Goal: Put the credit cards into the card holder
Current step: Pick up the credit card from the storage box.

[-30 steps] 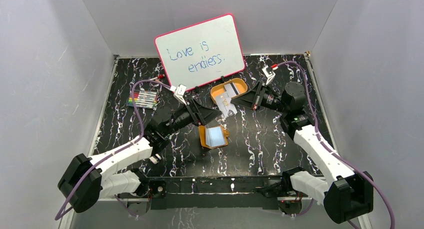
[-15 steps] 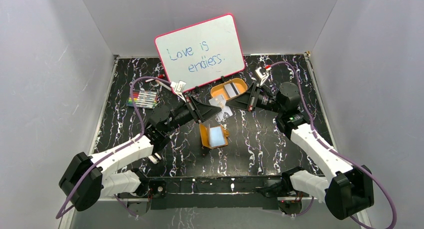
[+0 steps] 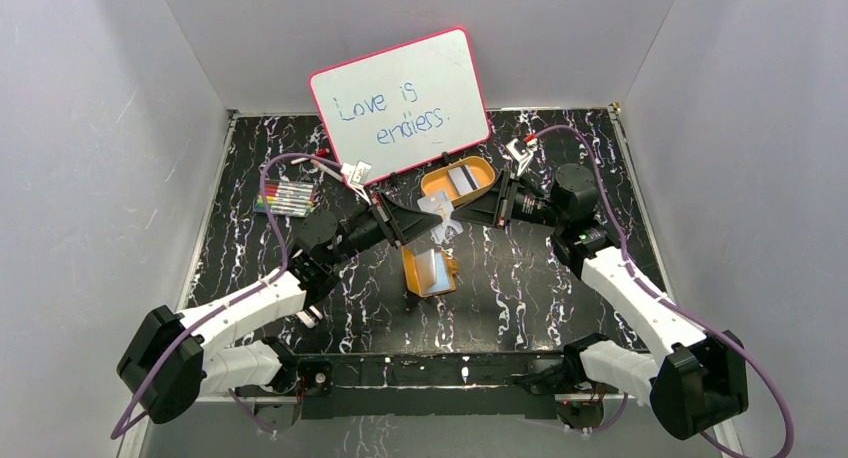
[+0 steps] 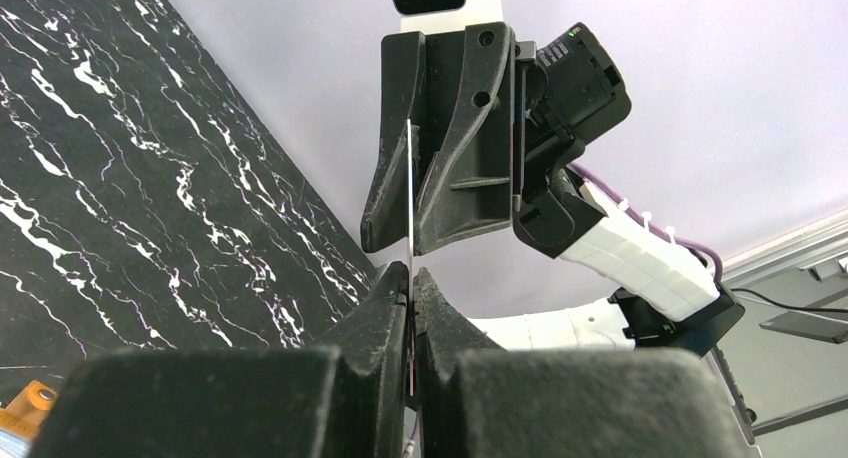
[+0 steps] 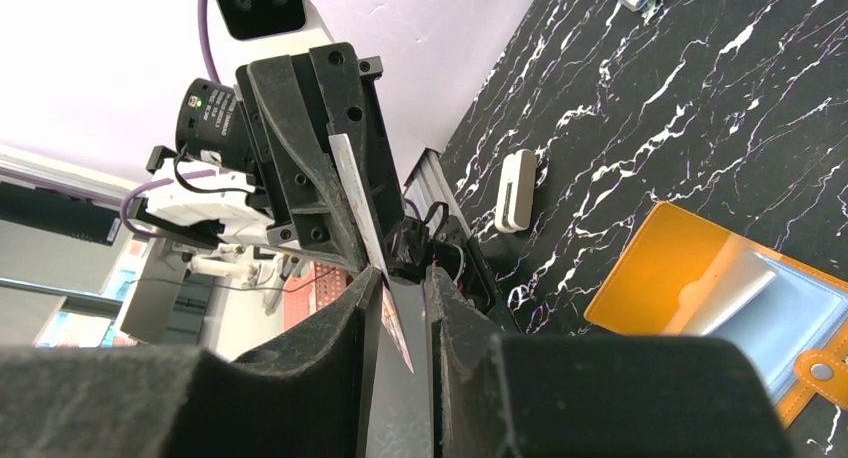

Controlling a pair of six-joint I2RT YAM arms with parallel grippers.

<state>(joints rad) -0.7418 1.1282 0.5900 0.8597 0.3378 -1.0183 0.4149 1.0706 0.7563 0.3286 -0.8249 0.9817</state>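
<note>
Handover step, just beyond the open card holder (image 3: 430, 270): left pincer (image 4: 411, 278) pinches a card (image 3: 441, 221), right pincer (image 5: 403, 290) sits slightly spread around it. Next, likely, the right must close on it.

You have a pink-framed whiteboard (image 3: 400, 103) standing tilted at the back of the black, white-veined table (image 3: 520, 278), with blue handwriting that begins "Love is". A bundle of coloured markers (image 3: 287, 198) lies toward the table's left rear. An orange oval tray (image 3: 428, 185) sits just before the whiteboard's lower right corner.
</note>
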